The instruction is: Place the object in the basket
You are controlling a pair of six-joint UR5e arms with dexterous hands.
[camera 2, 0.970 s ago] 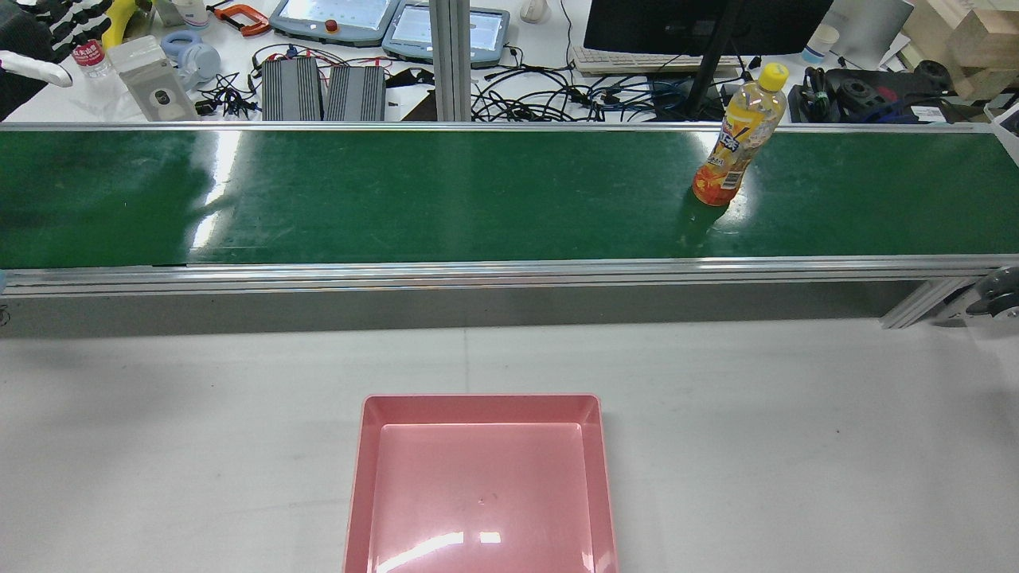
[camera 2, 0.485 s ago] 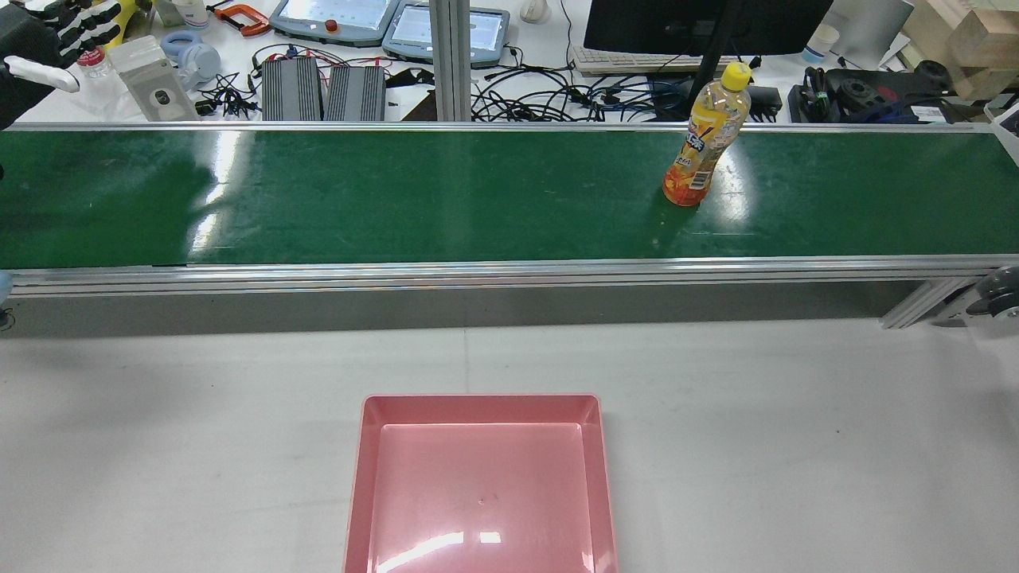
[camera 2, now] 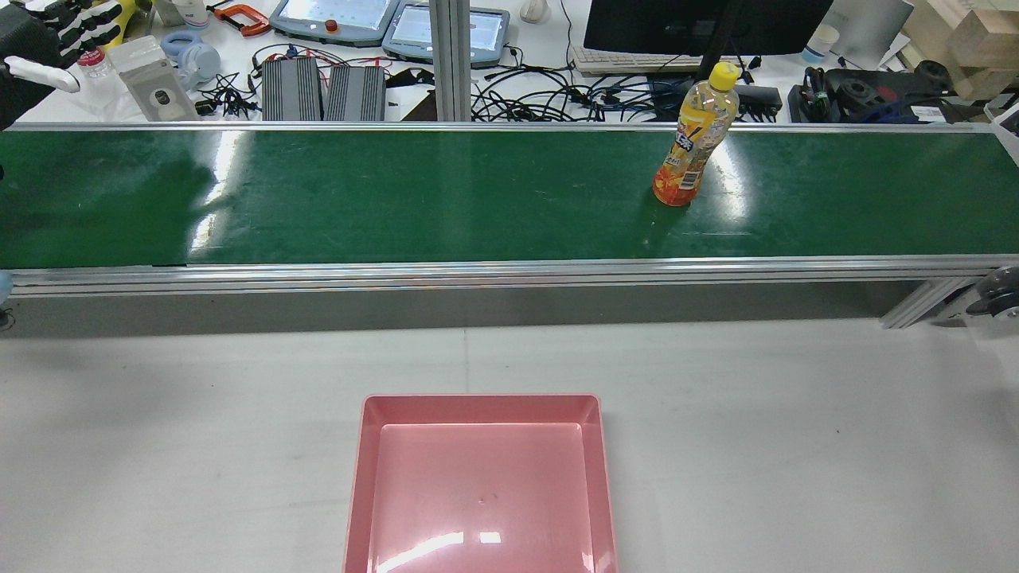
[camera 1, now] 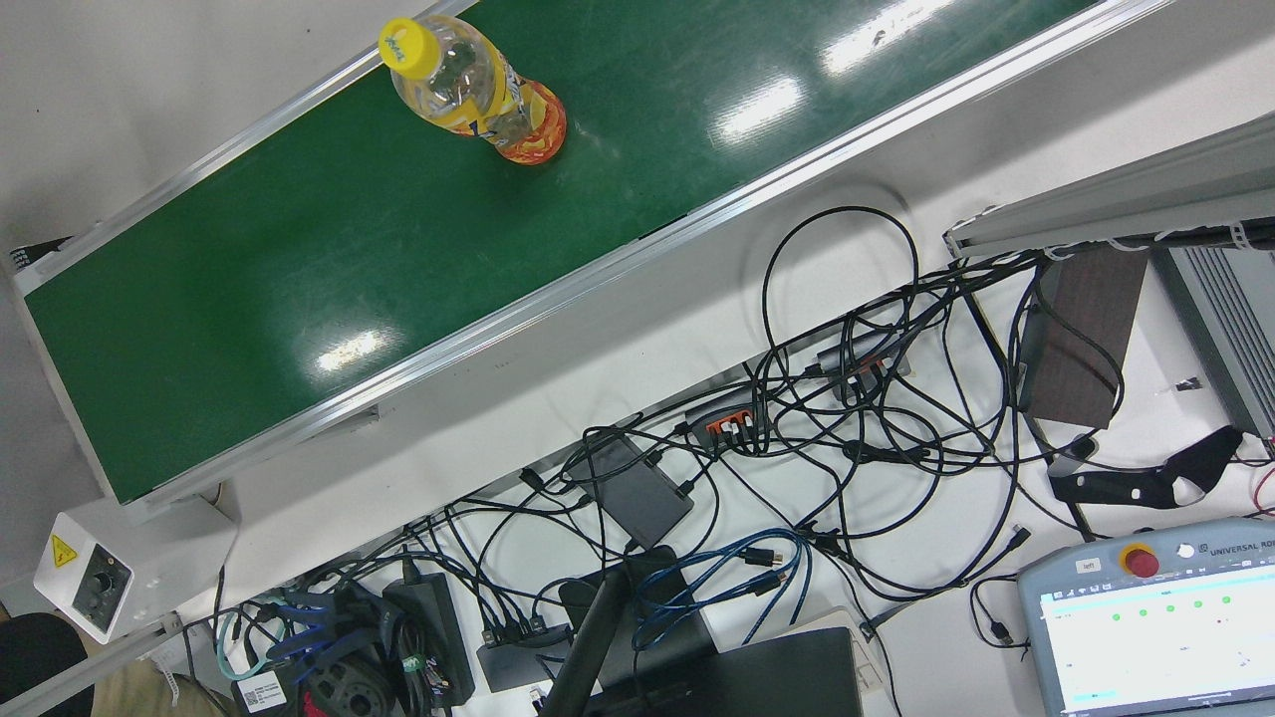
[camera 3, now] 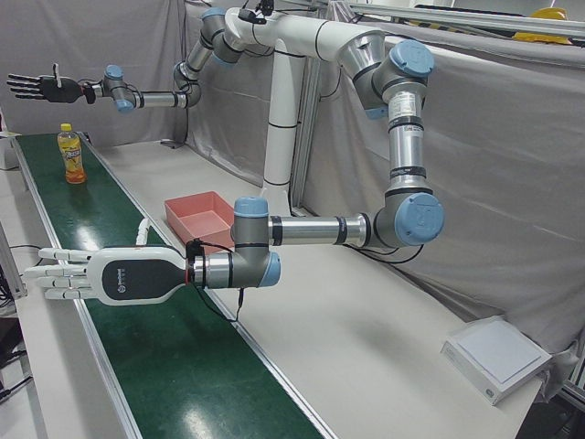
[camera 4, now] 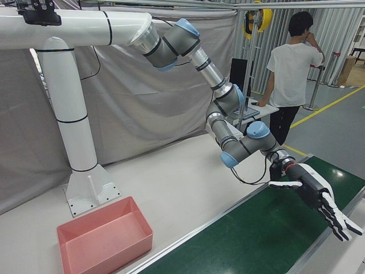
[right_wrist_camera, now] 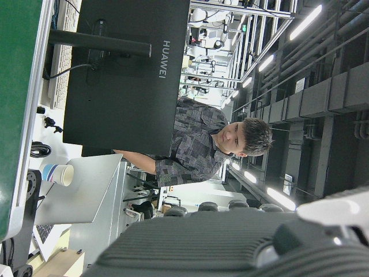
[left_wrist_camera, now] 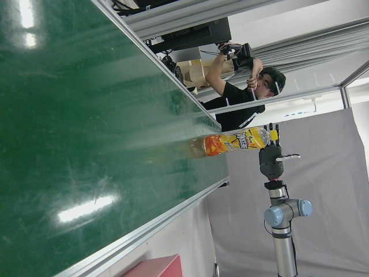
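Observation:
An orange drink bottle (camera 2: 691, 143) with a yellow cap stands upright on the green conveyor belt (camera 2: 398, 199), right of the middle in the rear view; it also shows from above (camera 1: 478, 95) and far down the belt (camera 3: 71, 155). The pink basket (camera 2: 478, 407) sits empty on the white table in front of the belt (camera 3: 196, 203) (camera 4: 102, 220). My left hand (camera 3: 73, 279) hovers open, palm flat, at the belt's other end, far from the bottle (left_wrist_camera: 236, 142). My right hand (camera 3: 37, 87) is open in the air just beyond and above the bottle, and my left hand shows again in the right-front view (camera 4: 316, 197).
Behind the belt lies a desk with a monitor (camera 2: 700, 24), teach pendants (camera 2: 334, 17), power bricks and tangled cables (camera 1: 797, 418). A person in a white shirt (camera 4: 293, 63) stands past the belt's end. White table (camera 2: 796, 438) spreads around the basket.
The bottle has travelled left along the belt in the rear view, still upright. The left hand at the top-left corner shifted slightly right and downward.

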